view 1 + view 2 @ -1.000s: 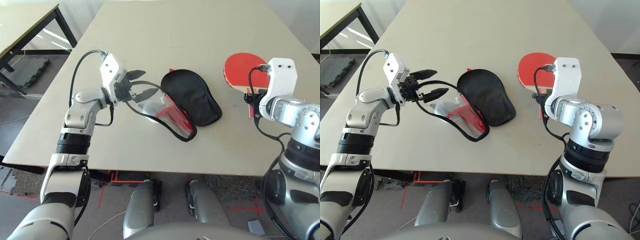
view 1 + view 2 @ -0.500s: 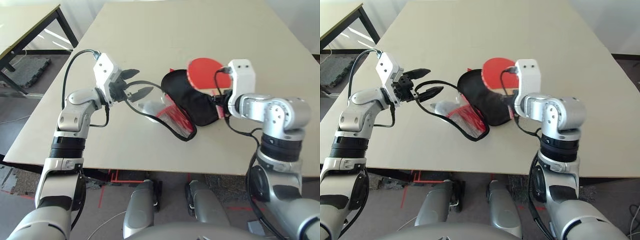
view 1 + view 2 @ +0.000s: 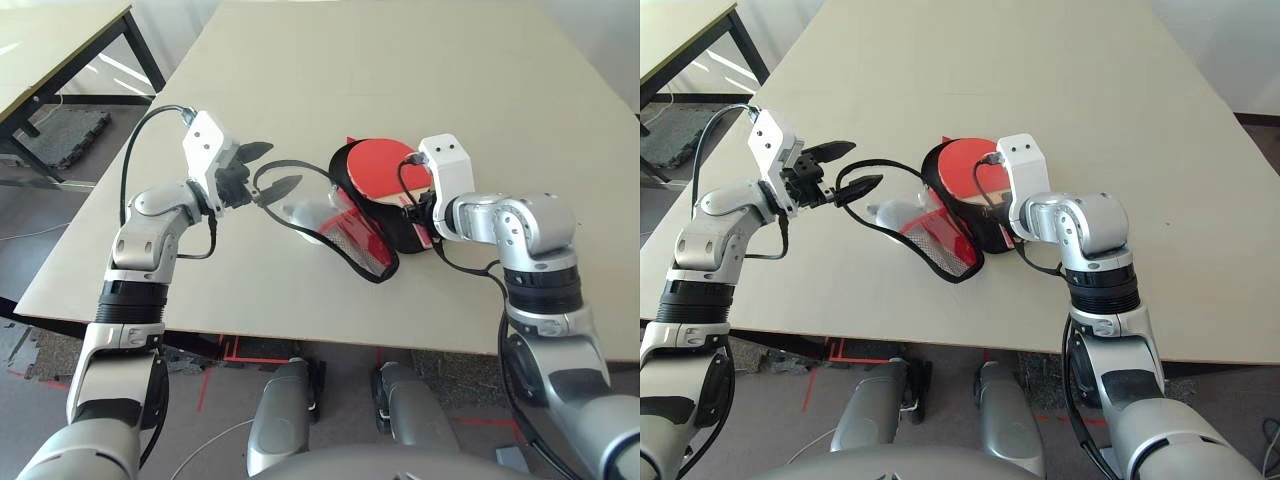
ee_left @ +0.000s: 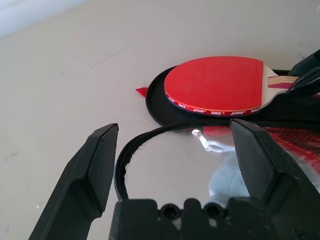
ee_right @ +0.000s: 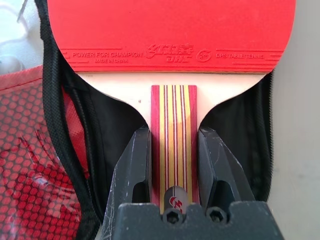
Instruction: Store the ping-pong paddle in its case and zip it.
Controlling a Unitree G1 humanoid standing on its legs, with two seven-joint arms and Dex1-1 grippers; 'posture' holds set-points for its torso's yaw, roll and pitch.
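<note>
- The case [image 3: 372, 215] lies open on the tabletop [image 3: 420, 80], black lining up, its red mesh flap [image 3: 350, 235] folded out to the left.
- The paddle [image 3: 382, 170] sits red face up over the lining, handle [image 5: 173, 135] pointing toward the right arm.
- The right pincer [image 5: 173, 150] is clamped on the handle, one finger on each side.
- The left pincer [image 3: 268, 168] hovers beside the case with fingers apart, straddling the loose black zipper rim [image 4: 145, 142] without gripping it.
</note>
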